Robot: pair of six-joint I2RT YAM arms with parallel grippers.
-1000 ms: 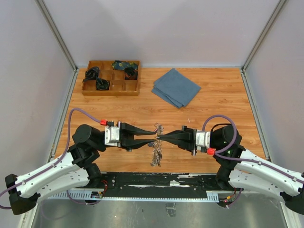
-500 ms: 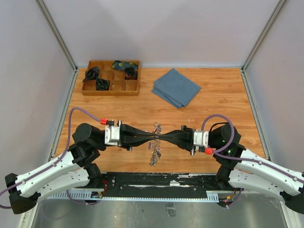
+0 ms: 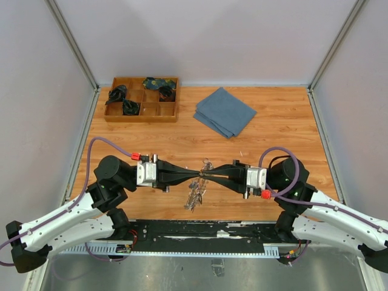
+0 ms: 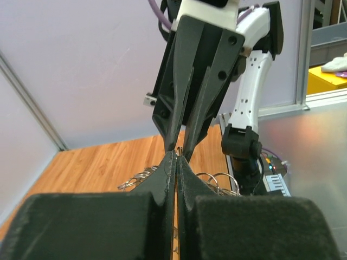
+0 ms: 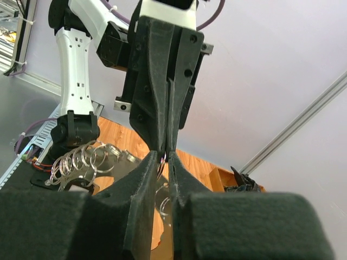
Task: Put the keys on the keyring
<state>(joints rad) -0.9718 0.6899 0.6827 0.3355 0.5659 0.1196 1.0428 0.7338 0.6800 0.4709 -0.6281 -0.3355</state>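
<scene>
Keyring (image 3: pixel 194 197) near front edge of bench (image 3: pixel 285 130), room all round; left gripper (image 3: pixel 197 176) clamped on it, right gripper (image 3: pixel 207 176) slightly apart, contact hidden.

— What fills the bottom of the frame?

— The left claw (image 4: pixel 176 162). Its two dark fingers are pressed flat together, with the tips meeting at the centre. Whether anything is pinched between them can't be made out here.

— And above it?

— The right claw (image 4: pixel 179 149) points down from the top centre, almost tip to tip with it, with a thin gap between its fingers. Thin loops of the keyring (image 4: pixel 217 179) show on either side, just below the tips.

— Behind?

— Wooden desk (image 4: pixel 92 168) at middle left, a white arm (image 4: pixel 255 59) at upper right, and a pale wall.
</scene>
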